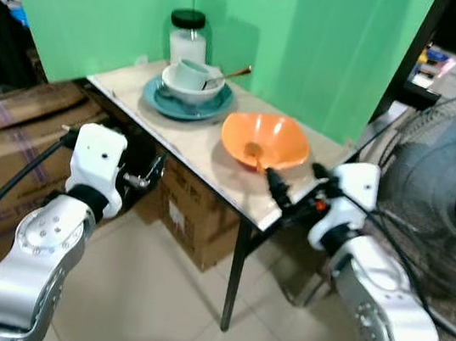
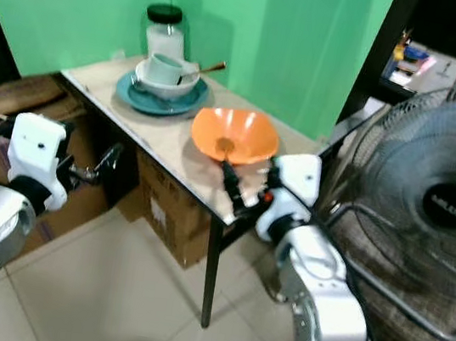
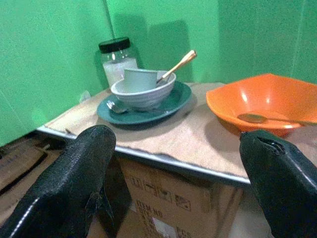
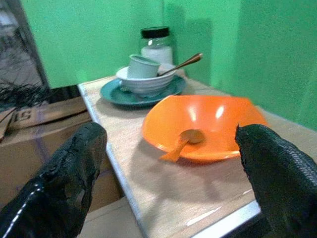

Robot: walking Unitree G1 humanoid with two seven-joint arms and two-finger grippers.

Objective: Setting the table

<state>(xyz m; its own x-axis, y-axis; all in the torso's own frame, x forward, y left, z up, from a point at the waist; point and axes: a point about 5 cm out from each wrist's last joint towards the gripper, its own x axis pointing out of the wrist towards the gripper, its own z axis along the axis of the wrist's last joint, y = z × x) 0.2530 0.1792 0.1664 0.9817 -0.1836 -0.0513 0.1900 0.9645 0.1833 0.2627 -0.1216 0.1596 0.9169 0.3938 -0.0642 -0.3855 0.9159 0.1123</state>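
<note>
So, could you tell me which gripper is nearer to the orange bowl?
The right gripper: its fingers reach the table edge just beside the orange bowl. The left gripper hangs in front of the table, farther away.

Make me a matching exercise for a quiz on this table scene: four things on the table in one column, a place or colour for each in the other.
Things:
1. jar
2. cup
3. orange bowl
4. plate

Descriptions:
A. sits inside the pale bowl
B. teal, under the pale bowl
C. black lid, by the green wall
D. holds an orange spoon

Pairs: 1-C, 2-A, 3-D, 4-B
</note>
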